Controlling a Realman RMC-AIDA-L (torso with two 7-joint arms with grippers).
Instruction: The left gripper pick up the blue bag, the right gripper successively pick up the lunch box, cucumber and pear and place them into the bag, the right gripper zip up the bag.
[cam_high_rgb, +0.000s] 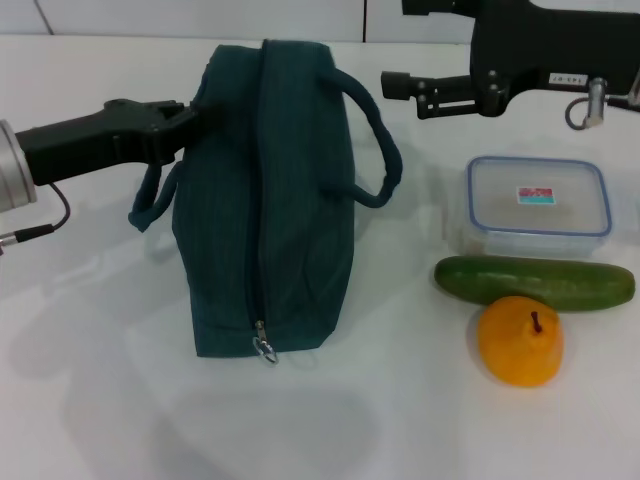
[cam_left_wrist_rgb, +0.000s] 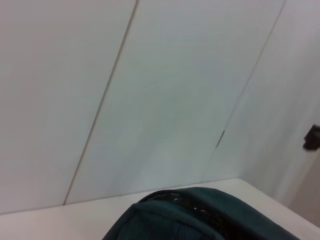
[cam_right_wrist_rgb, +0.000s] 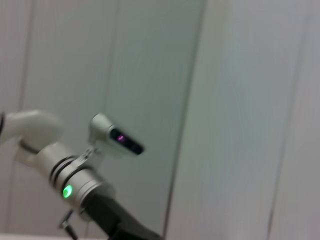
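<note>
The blue bag (cam_high_rgb: 265, 200) is the landmark here: it lies on the white table (cam_high_rgb: 100, 400), its zipper closed along the top, with the ring pull at the near end. To the left of the bag, the left gripper (cam_high_rgb: 192, 118) reaches in at the far upper corner, close to the left handle; its fingers are pinching the fabric. To the right of the bag and farther back, the right gripper (cam_high_rgb: 400, 92) hangs above the table with its fingers spread and holding nothing. Right of the bag lies the lunch box (cam_high_rgb: 538, 205), then nearer the cucumber (cam_high_rgb: 535, 282) and the pear (cam_high_rgb: 520, 340), which touches the cucumber. To do this step well, I think the left gripper should grip the handle firmly and lift the bag straight, so the zipper faces up for the right gripper.
</note>
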